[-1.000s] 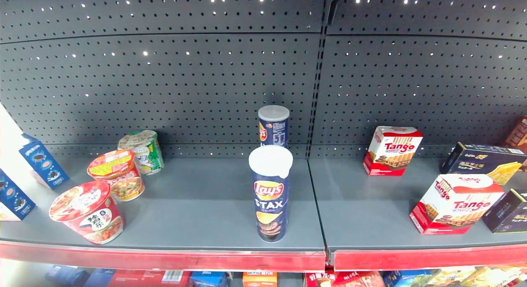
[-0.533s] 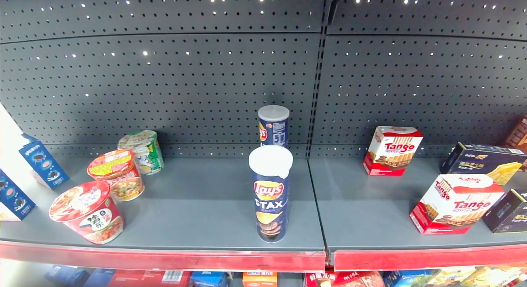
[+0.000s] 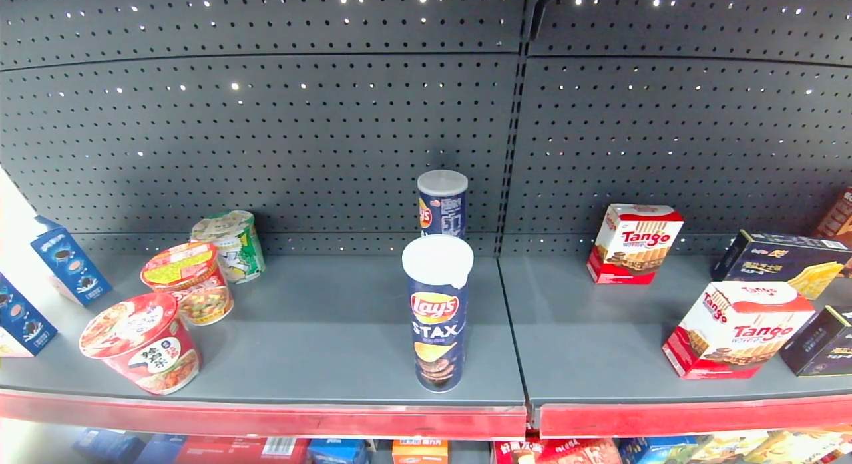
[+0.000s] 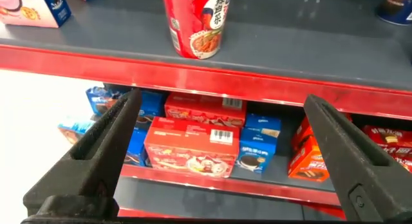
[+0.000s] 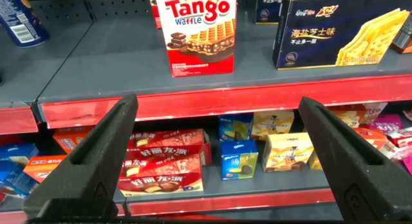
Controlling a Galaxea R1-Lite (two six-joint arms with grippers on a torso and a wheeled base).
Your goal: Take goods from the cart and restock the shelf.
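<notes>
Grey shelf point(image 3: 319, 331) is faced at twelve o'clock. Both the left claw point(image 4: 222, 95) and right claw point(image 5: 219, 100) are held open, empty.

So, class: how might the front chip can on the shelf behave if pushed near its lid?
Tall, narrow and upright, the front chip can would probably tip. Its round wall suggests rolling once down. Standing near the shelf edge, it might fall off.
</notes>
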